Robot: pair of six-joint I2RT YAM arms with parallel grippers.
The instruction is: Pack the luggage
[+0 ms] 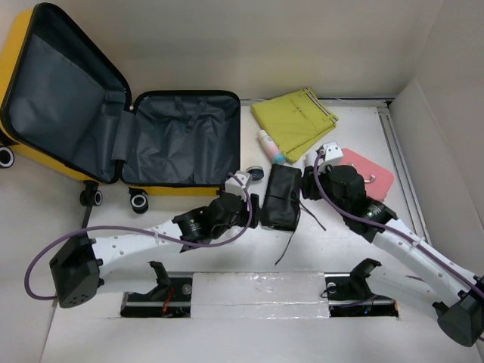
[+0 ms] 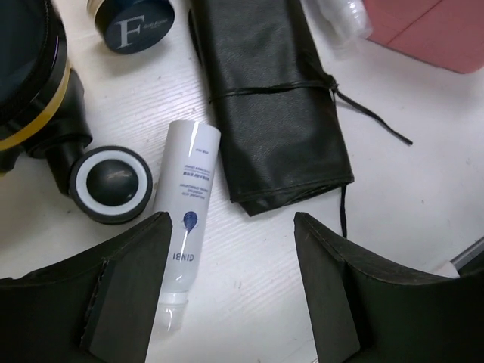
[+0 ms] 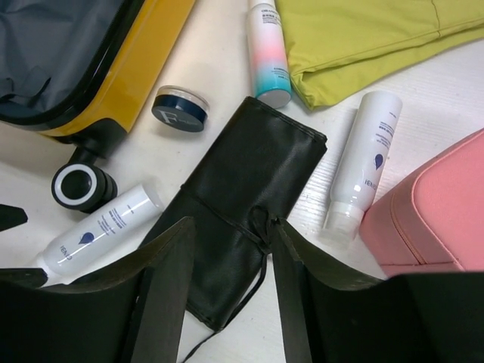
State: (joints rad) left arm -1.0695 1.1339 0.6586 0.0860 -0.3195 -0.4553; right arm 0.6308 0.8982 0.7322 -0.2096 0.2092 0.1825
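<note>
The luggage sits open at the far left corner of the table; one half lies flat with its grey lining up, and the other half tilts up to the left of it, with yellow shell showing along the rims. One black-and-white caster wheel stands on the table by the near edge of the flat half.

The left gripper hangs over the table just right of that wheel, with its fingers spread wide. A white tube lies on the surface with its capped end reaching into the gap; neither pad visibly touches it.

Just beside the tube on its right lies a black roll pouch, tied round with a thin cord. A dark jar marked with an F sits beyond the tube, near the case's shell.

The right gripper is over the tied end of the pouch, jaws apart – the pouch runs beneath them. The pads do not touch it.

A second white tube lies to the pouch's right, its cap end just beside a pink case at the right side of the table. Further back a folded yellow-green cloth rests toward the far edge; a pink-and-teal bottle lies along its left side.
</note>
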